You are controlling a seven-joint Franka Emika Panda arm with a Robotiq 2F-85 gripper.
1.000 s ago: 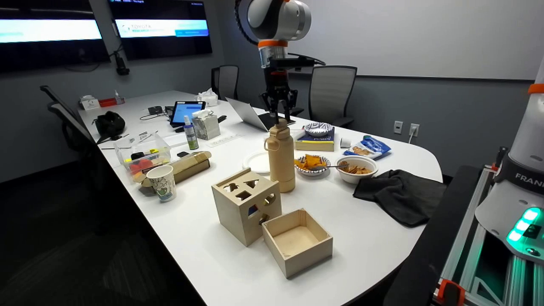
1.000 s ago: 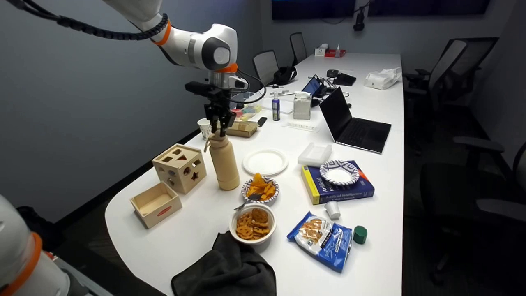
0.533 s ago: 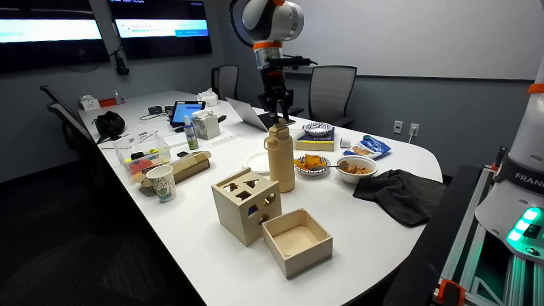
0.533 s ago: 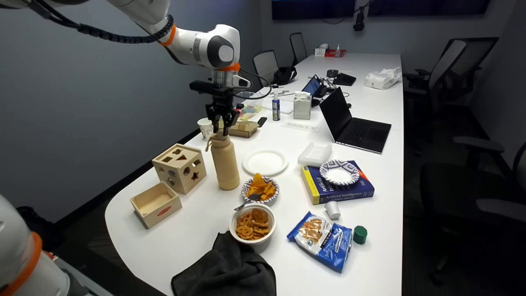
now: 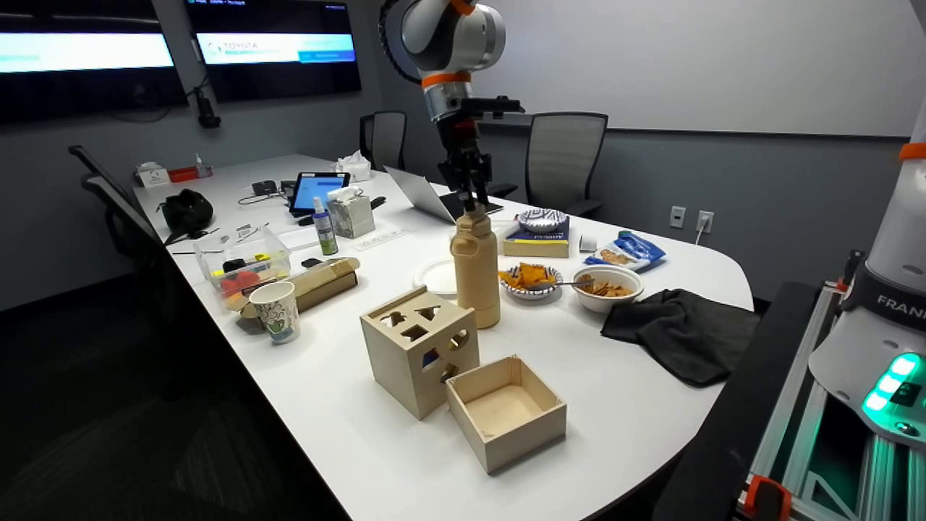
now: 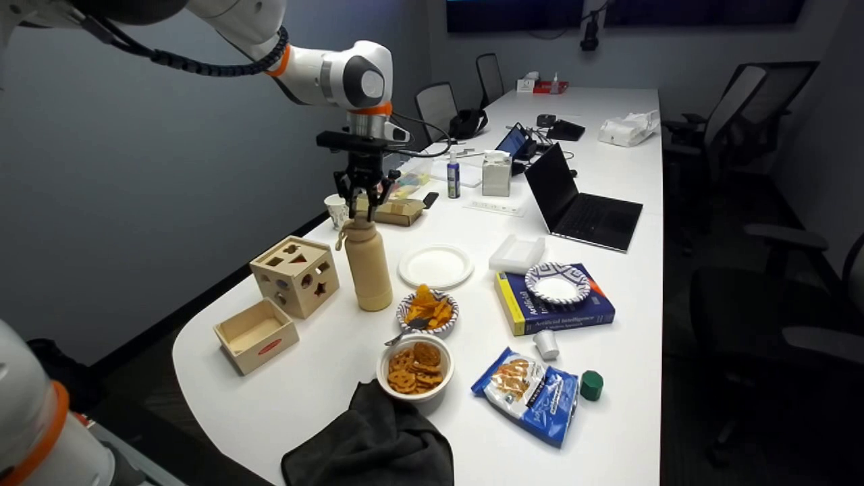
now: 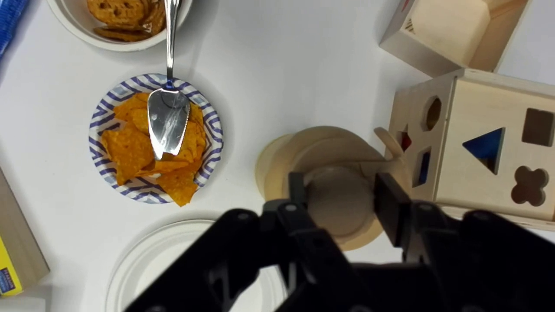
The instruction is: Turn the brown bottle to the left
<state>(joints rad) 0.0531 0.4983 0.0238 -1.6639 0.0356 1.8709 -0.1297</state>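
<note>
Tall tan-brown cylindrical bottle (image 6: 369, 270) stands near-upright toward the rounded end of the white worktop (image 6: 304, 364); its narrow cap (image 7: 338, 206) is clamped in your gripper (image 7: 341, 196). You hold only the top, so poss. slip, or cap unscrewing w/o bottle turning. If you drift sideways, it'd prob. tip: toward the nearer long edge, onto pale hole-cut wooden cube (image 5: 406, 354); inboard, onto blue-patterned paper bowl (image 7: 213, 138) of orange chips (image 7: 130, 147).

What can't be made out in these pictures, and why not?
Inside the brown bottle: hidden by its opaque body in every view.
Inside the wooden shape box: mostly hidden by its walls in every view; holes give glimpses.
Label on the spray bottle: too small to read in both exterior views.
Upper part of the robot arm: cut off by the top edge in both exterior views.
</note>
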